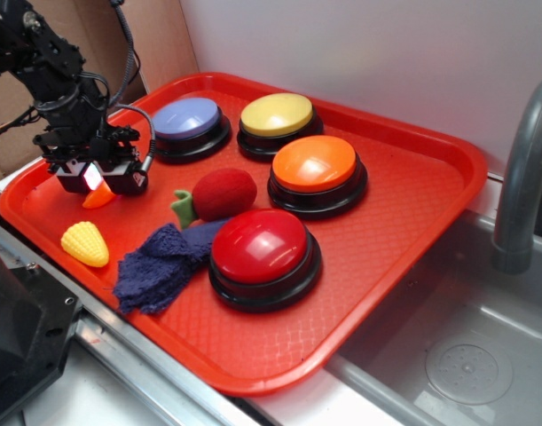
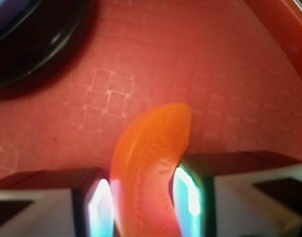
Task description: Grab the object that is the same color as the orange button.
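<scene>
Over at the near-left corner of the red plastic tray (image 1: 412, 231), the small glossy orange plastic wedge (image 2: 146, 173) is being straddled by the black gripper (image 1: 97, 177), which is hanging low over the tray floor. From the wrist view, the curved slice is being flanked by both fingers (image 2: 190, 192), one on each side, with the curved tip poking out ahead of them. Whether the jaws are actually being pressed onto it or just sitting beside it can't be told from these shots; contact isn't clear.

The large round orange domed button on its black base (image 1: 315, 169) is being left alone, well apart across the tray, and so are the yellow toy corn (image 1: 84, 243) just nearby and the red fuzzy ball with its green leaf (image 1: 222, 193).

So the grasp step is probably what's being worked on right now. Next, a straight lift is likely being called for. The wedge looks slick and curved, so an off-centre pinch could get it squirted out forward.
</scene>
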Controlling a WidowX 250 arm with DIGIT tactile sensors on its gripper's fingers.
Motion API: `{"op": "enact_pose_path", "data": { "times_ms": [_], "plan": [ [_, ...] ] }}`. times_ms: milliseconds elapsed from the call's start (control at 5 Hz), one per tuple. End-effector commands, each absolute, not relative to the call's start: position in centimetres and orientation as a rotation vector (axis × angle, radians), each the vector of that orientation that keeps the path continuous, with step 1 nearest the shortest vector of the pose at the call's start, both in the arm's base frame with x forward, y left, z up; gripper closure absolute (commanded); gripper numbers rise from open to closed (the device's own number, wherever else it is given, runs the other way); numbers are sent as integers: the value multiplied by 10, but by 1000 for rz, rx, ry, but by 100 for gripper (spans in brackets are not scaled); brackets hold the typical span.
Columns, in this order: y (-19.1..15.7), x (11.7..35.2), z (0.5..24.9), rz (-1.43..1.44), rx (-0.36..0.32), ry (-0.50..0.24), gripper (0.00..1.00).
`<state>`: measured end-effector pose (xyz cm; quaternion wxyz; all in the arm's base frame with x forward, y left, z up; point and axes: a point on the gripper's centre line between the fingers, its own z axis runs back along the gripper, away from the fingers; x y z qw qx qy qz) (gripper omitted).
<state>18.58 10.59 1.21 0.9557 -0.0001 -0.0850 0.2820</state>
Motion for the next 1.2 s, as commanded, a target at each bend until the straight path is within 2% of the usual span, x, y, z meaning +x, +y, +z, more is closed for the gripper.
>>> {"op": "enact_pose_path", "data": {
  "times_ms": [0, 200, 800, 1000],
  "plan": [
    [99, 181, 59, 631, -40, -141, 100],
    [91, 181, 77, 648, -29, -130, 100],
    [34, 193, 145, 603, -155, -17, 100],
    [19, 198, 162, 569, -177, -32, 100]
  ]
}}
